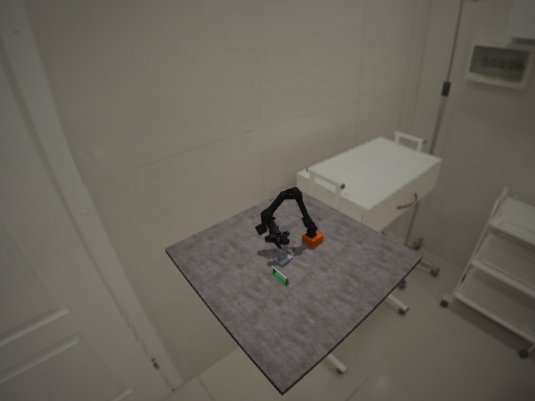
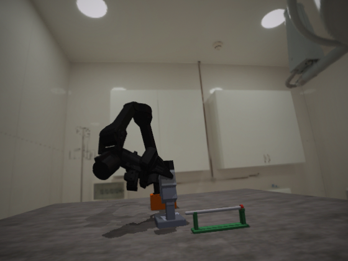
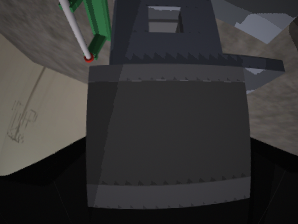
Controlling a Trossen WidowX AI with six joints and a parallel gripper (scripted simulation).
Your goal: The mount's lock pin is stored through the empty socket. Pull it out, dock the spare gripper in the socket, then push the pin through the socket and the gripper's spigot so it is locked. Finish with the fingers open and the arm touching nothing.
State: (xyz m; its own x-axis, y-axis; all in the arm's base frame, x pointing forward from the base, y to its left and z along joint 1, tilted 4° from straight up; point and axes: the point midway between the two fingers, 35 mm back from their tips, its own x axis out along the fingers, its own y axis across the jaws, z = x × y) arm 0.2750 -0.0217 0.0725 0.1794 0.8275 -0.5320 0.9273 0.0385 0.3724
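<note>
My gripper (image 1: 282,240) (image 2: 167,174) is shut on the spare gripper (image 2: 168,181) (image 3: 167,132), a grey block that fills the middle of the wrist view. It stands upright directly over the mount's socket (image 2: 169,194) (image 3: 165,46), and the two meet with no gap that I can see. A square hole shows in the socket's face in the wrist view; how far the spigot is inside is hidden. The mount's base (image 1: 283,260) (image 2: 171,222) is flat on the table. The white lock pin (image 2: 214,210) (image 3: 76,31) with a red end lies across the green rack (image 1: 281,279) (image 2: 220,228) (image 3: 100,22).
The rack stands beside the mount, on the side away from the arm. The orange block (image 1: 312,240) (image 2: 156,202) is at the arm's foot, behind the mount in the exterior view. The grey table (image 1: 315,310) (image 2: 93,248) carries them all.
</note>
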